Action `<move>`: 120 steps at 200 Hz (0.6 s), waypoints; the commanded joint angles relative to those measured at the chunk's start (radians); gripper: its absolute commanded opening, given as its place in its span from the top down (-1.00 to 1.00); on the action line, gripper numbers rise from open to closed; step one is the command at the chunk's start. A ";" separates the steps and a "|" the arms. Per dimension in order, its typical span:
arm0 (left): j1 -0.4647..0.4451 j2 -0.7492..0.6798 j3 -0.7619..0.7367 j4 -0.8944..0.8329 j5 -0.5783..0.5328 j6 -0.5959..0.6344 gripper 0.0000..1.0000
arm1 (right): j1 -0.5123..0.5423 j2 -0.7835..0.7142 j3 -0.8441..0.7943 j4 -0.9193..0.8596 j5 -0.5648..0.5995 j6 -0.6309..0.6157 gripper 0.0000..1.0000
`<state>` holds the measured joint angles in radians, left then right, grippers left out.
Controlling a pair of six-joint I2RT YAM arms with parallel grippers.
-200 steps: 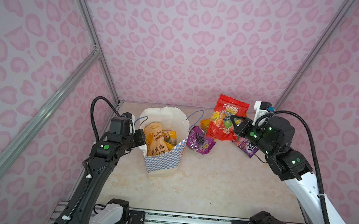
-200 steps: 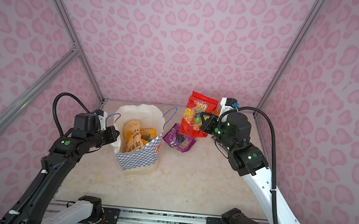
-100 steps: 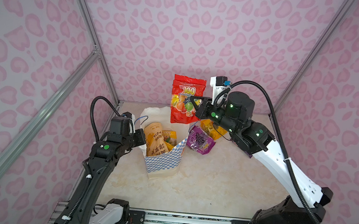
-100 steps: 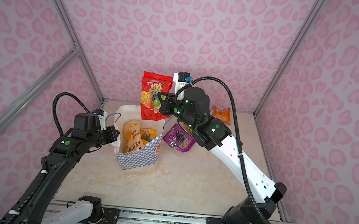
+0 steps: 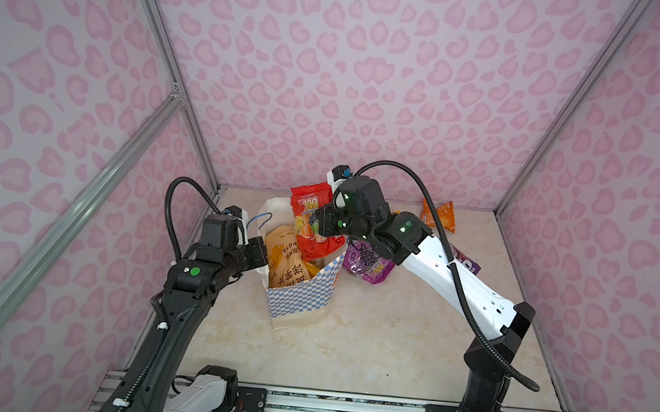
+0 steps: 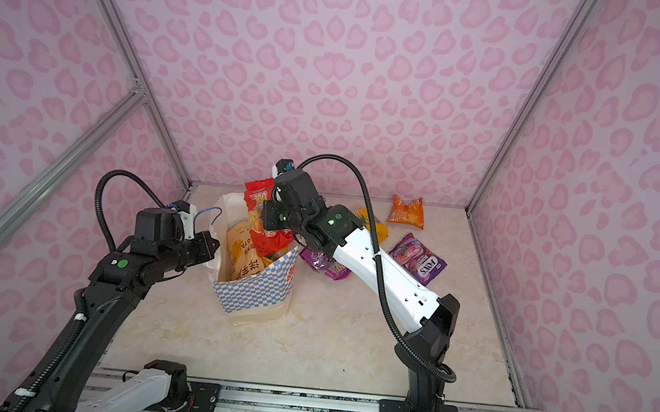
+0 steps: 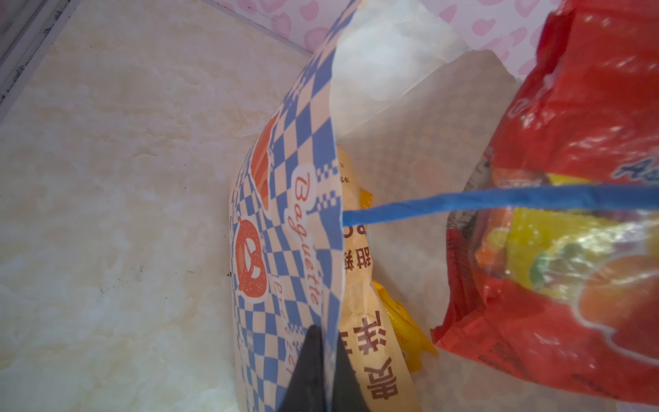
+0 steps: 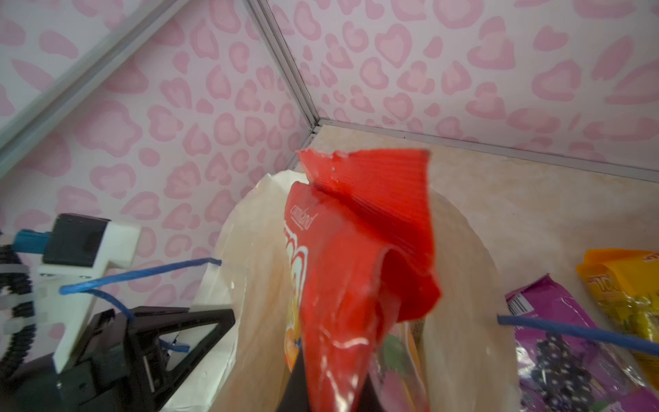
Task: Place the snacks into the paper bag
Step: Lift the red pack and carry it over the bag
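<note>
The checkered paper bag (image 5: 302, 296) (image 6: 254, 291) stands upright with its mouth open. My left gripper (image 5: 263, 250) (image 7: 326, 356) is shut on the bag's left rim (image 7: 331, 214). My right gripper (image 5: 318, 224) (image 8: 331, 388) is shut on the red snack packet (image 5: 310, 221) (image 6: 263, 225) (image 8: 356, 267), which hangs partly inside the bag's mouth. Inside the bag lie a pale-orange packet (image 5: 285, 261) (image 7: 371, 342) and a yellow one (image 7: 396, 314). On the table right of the bag are two purple packets (image 6: 324, 263) (image 6: 418, 260), a yellow packet (image 6: 374, 228) and a small orange packet (image 5: 440, 216).
Pink patterned walls with metal posts close in the marble tabletop (image 5: 368, 344) on three sides. One blue cord handle (image 7: 499, 203) loops up at the bag's left rim, the other (image 8: 570, 331) hangs over the purple packet. A metal rail (image 5: 340, 408) runs along the front edge.
My right gripper carried the red packet from the back right up and leftward, then lowered it into the bag's mouth. The left gripper stayed on the bag's rim.
</note>
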<state>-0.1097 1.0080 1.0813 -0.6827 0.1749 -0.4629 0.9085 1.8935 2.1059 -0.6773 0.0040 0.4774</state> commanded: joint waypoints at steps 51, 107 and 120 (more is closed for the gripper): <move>0.005 0.000 0.000 0.023 -0.005 0.009 0.83 | 0.012 0.138 0.089 -0.103 0.115 -0.025 1.00; 0.007 -0.003 0.000 0.024 -0.005 0.008 0.82 | 0.026 0.268 0.220 -0.191 0.161 -0.022 1.00; 0.008 0.001 0.001 0.024 0.002 0.009 0.83 | 0.026 0.298 0.241 -0.202 0.142 -0.015 1.00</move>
<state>-0.1040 1.0096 1.0813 -0.6827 0.1749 -0.4629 0.9314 2.1490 2.3180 -0.8665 0.1356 0.4599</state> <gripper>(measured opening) 0.088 0.091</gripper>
